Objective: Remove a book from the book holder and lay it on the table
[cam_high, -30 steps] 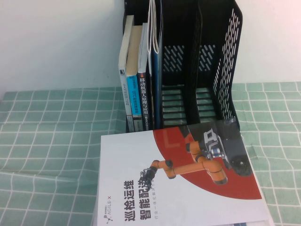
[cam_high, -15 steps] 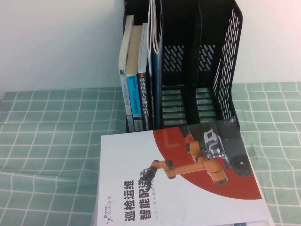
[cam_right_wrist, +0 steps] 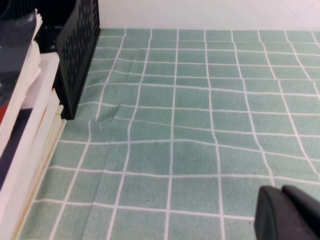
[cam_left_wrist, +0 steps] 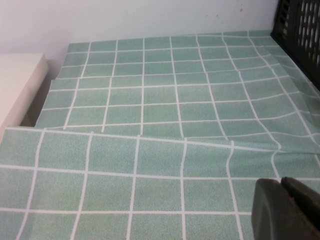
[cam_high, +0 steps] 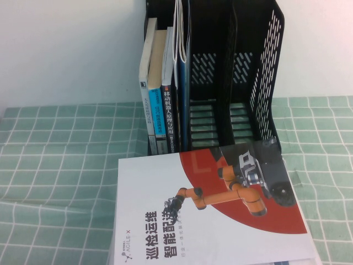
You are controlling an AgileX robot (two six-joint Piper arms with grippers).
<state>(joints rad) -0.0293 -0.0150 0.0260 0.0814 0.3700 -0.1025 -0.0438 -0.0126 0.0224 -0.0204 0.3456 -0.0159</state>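
"Dark blue-teal and thin: where is the book [cam_high: 182, 94] found?"

"It is stood upright in the book holder [cam_high: 265, 83], in the compartment at nine o'clock, beside thicker books [cam_high: 157, 83]."

"And the desk [cam_high: 55, 165]?"

"It is covered with pale green checked cloth and backed by a white wall [cam_high: 66, 49] at twelve o'clock. The left gripper [cam_left_wrist: 281, 187] and right gripper [cam_right_wrist: 283, 192] are held low over it, jaws closed on nothing."
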